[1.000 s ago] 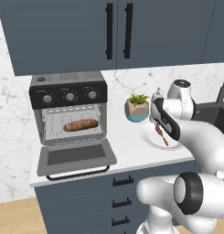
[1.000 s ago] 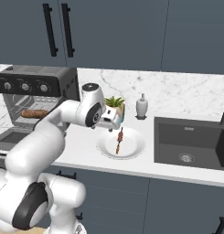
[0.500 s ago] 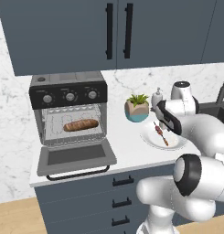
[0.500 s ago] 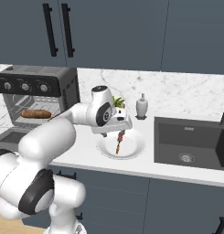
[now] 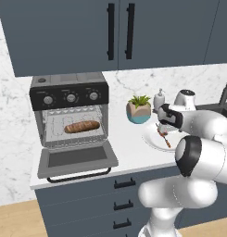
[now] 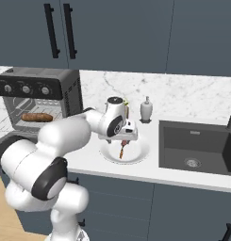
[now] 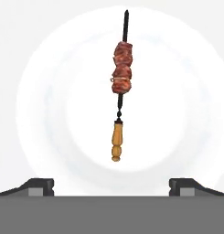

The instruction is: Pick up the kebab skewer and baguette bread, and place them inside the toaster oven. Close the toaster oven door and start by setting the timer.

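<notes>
The kebab skewer (image 7: 121,77) lies on a white plate (image 7: 49,114), its wooden handle toward the fingertips (image 7: 40,186). My gripper (image 7: 112,186) hangs open just above it with nothing between the jaws. It is over the plate (image 5: 152,140) on the counter, the gripper (image 5: 163,127) pointing down at the skewer (image 5: 165,139). The baguette bread (image 5: 81,126) rests on the wire rack inside the toaster oven (image 5: 68,95). The toaster oven door (image 5: 78,159) is dropped open. From the right, the gripper (image 6: 122,140) hovers over the skewer (image 6: 121,152), with the baguette (image 6: 37,117) far left.
A potted plant (image 5: 139,109) and a soap bottle (image 5: 159,98) stand behind the plate. A dark sink (image 6: 197,147) lies to the right. Upper cabinets (image 5: 115,32) hang above the counter.
The hand has swung from a tilt to pointing straight down over the plate and has sunk a little toward the skewer. The jaws stayed open.
</notes>
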### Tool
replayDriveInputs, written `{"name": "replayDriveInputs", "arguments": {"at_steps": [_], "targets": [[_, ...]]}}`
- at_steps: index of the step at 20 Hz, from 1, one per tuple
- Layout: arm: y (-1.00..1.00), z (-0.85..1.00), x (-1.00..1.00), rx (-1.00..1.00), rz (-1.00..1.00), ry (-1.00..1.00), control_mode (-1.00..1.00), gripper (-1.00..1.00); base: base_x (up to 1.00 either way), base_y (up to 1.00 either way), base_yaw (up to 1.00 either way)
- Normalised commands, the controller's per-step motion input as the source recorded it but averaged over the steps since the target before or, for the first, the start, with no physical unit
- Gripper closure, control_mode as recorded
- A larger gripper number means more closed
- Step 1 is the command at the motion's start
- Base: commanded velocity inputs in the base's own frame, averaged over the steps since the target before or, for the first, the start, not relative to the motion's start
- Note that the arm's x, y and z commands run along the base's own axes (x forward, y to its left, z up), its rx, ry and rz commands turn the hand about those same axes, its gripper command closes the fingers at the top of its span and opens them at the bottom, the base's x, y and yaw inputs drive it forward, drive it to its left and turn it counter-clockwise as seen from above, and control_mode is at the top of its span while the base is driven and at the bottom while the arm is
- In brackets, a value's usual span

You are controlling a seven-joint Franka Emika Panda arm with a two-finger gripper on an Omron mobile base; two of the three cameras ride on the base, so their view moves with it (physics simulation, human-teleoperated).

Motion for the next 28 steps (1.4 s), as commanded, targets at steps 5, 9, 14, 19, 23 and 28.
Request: {"name": "replayDriveInputs", "arguments": {"at_steps": [5, 9, 14, 19, 23, 28], "targets": [[0.15, -0.09, 0.22, 0.0, -0.01, 0.0, -1.0, -1.0, 0.0, 0.0, 0.0], [0.02, -0.3, 0.23, 0.0, 0.0, 0.0, -1.0, -1.0, 0.0, 0.0, 0.0], [0.0, -0.34, 0.18, 0.0, 0.02, 0.0, -1.0, -1.0, 0.0, 0.0, 0.0], [-0.01, -0.12, 0.43, 0.0, 0.01, 0.0, -1.0, -1.0, 0.0, 0.0, 0.0], [-0.13, -0.01, 0.42, 0.04, 0.01, 0.0, -1.0, -1.0, 0.0, 0.0, 0.0], [-0.18, -0.2, 0.28, 0.04, 0.02, 0.0, -1.0, -1.0, 0.0, 0.0, 0.0]]}}
